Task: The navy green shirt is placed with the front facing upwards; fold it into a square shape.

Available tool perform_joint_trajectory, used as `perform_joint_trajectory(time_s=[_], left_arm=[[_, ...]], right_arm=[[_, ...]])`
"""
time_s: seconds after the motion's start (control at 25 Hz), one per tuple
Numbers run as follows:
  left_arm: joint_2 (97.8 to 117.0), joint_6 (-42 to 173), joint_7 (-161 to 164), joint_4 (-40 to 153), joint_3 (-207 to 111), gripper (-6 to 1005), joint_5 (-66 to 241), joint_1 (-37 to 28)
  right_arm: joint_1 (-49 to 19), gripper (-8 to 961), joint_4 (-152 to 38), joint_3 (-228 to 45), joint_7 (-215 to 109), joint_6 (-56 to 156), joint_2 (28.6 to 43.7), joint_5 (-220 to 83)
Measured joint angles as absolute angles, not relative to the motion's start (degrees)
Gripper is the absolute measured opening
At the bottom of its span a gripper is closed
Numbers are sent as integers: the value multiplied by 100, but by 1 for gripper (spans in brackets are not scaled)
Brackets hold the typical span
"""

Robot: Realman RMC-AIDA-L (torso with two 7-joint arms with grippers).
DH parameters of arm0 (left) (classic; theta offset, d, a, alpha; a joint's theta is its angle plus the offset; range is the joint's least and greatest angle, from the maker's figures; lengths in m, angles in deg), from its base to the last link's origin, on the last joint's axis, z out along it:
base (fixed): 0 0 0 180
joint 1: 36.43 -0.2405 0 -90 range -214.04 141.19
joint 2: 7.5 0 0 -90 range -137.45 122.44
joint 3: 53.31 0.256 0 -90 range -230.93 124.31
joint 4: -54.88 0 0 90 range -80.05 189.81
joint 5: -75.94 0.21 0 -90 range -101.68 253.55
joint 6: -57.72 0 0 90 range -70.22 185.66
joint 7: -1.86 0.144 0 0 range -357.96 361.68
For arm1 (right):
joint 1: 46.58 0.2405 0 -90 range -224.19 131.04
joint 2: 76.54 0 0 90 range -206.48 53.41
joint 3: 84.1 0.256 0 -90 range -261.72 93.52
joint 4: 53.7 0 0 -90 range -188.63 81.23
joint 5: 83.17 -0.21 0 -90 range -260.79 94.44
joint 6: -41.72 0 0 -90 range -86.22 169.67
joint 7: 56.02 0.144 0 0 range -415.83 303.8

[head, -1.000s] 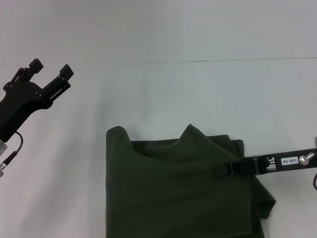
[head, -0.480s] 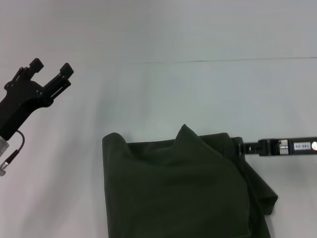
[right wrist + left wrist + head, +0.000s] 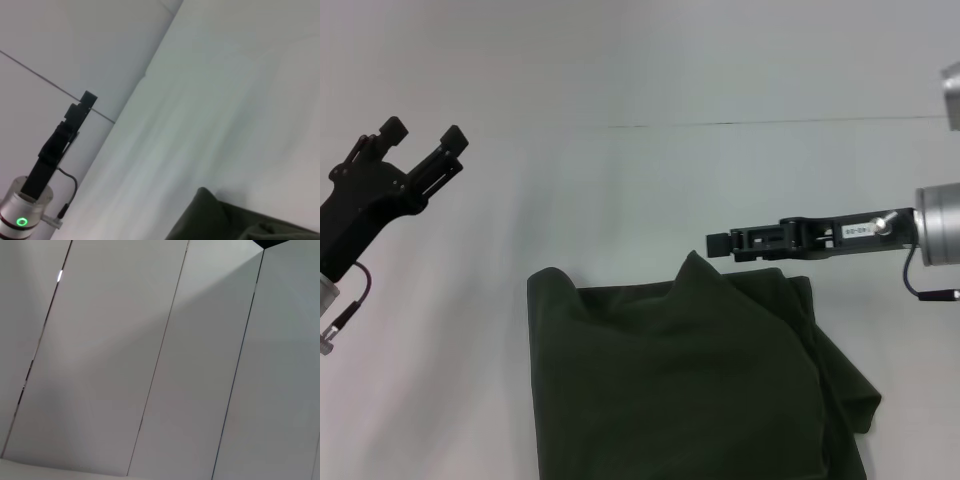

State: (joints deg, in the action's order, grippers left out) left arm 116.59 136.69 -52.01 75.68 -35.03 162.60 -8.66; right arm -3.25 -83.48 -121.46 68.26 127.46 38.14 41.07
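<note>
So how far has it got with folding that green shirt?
Partly done, I'd say. The navy green shirt is already doubled over into a rough block, no print showing, but its far edge is lumpy, with a peak sticking up and loose cloth bunched on the right side. Nothing is in hand: the right hand hovers just beyond that edge, the left hand is raised, open, off to the side. Squaring it up remains.

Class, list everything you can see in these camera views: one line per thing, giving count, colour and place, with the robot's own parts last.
navy green shirt: one, dark olive green, partly folded, on the near middle of the table.
table: one, white, under the shirt, with a thin dark seam across its far side.
left gripper: one, black, raised at the left, apart from the shirt, fingers open.
right gripper: one, black on a silver wrist, reaching in from the right above the shirt's far edge.
</note>
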Motion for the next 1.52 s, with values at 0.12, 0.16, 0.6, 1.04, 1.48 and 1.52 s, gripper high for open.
perform_joint_trajectory(time_s=[0.12,0.16,0.6,1.04,1.48,1.52], left_arm=[[11659,13678,-5202,7560,-3503,933,16249,-866],[11659,13693,-5202,7560,-3503,933,16227,-868],[11659,13731,-5202,7552,-3493,933,16127,-884],[11659,13744,-5193,7554,-3494,932,16118,-896],[11659,13746,-5202,7544,-3469,932,16119,-892],[11659,13755,-5202,7544,-3468,932,16119,-889]], right_arm=[[-239,752,-8350,-12374,7136,12665,3832,4113],[-232,792,-8357,-12456,7250,12621,3829,4115],[-258,924,-8321,-12590,7810,12336,3764,4123],[-121,906,-8281,-12789,8321,12352,3836,4129],[50,889,-8203,-13078,8103,11953,4126,4107],[64,887,-8213,-13107,8097,11946,4134,4119]])
